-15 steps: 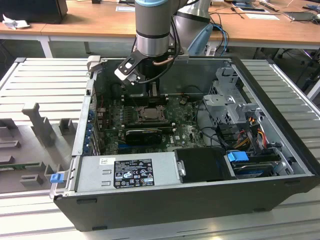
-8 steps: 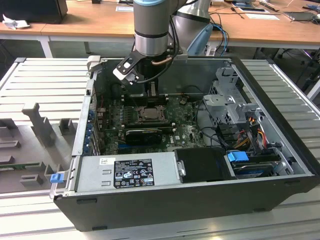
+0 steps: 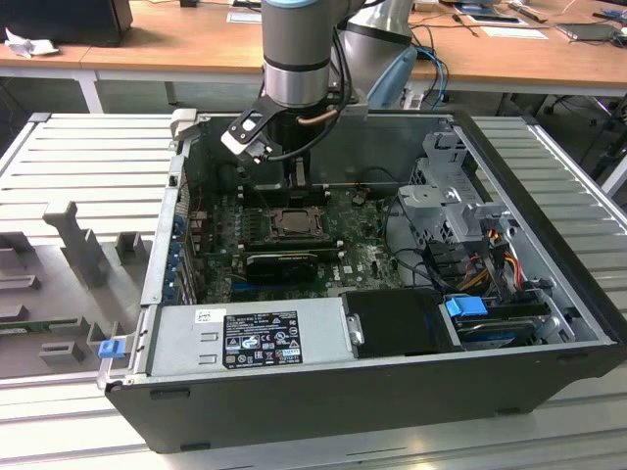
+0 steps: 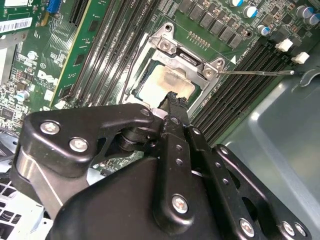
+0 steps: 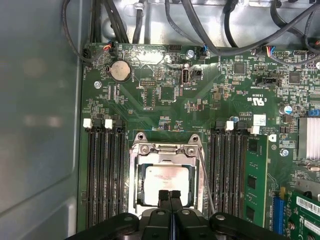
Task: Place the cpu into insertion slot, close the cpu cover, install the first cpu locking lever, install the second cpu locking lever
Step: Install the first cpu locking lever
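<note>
Black sheet metal boxes me in: the computer case point(image 3: 392, 397) lies with its open side up, taking most of the exterior view. My arm point(image 3: 299, 49) drops straight down into it from the upper centre of the frame, wrist vertical. The green circuit board point(image 5: 165, 95) covers the case floor.

Just below the frame's centre in the exterior view sits the socket point(image 3: 291, 223), directly beneath me. Its square cover point(image 5: 167, 149) lies flat over it. Through the cover's window I see the chip point(image 5: 166, 182) seated inside, level, its pale metal top facing up. It is square, with edges parallel to the socket's rim. The long black memory slots point(image 5: 102, 180) run along both sides of the socket.

My pincer point(image 5: 170, 196) is closed, its two fingertips pressed together with nothing between them. It is poised at the edge of the chip's window. Whether it touches the metal I cannot tell.

The exterior view alone shows my arm's upright pose and the grey power supply point(image 3: 245, 338) at the lower centre. The first wrist view adds the round coin battery point(image 5: 120, 71). In the second wrist view, a thin metal lever point(image 4: 255, 73) juts from a socket corner across the memory slots.
</note>
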You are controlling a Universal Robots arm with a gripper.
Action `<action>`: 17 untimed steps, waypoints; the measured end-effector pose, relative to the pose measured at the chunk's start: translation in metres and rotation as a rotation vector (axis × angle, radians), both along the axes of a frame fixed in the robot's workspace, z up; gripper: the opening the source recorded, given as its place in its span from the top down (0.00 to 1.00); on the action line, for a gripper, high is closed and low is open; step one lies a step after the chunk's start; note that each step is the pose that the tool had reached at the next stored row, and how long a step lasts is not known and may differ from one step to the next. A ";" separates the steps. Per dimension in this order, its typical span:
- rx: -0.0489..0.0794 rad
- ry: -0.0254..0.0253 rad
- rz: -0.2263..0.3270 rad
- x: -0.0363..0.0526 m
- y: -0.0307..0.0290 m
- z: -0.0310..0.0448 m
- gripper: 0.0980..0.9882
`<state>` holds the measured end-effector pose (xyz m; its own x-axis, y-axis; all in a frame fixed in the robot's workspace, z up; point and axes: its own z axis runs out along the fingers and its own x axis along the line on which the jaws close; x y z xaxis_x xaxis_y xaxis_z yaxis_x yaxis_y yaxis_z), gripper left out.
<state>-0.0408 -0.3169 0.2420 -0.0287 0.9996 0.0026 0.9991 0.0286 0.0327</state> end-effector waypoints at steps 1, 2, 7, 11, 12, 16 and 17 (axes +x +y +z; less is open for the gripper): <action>0.000 0.0001 0.000 0.0000 0.0000 0.0003 0.99; 0.000 0.0000 0.000 0.0000 0.0000 0.0006 0.99; 0.000 0.0000 0.000 0.0000 0.0000 0.0013 0.99; 0.000 0.0001 0.000 0.0000 0.0000 0.0030 0.99; 0.000 0.0001 0.000 0.0000 0.0000 0.0034 0.99; 0.000 0.0001 0.000 0.0000 0.0000 0.0077 0.99; 0.000 0.0001 0.000 0.0000 0.0000 0.0088 0.99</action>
<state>-0.0408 -0.3169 0.2508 -0.0287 0.9996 0.0023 0.9991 0.0286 0.0326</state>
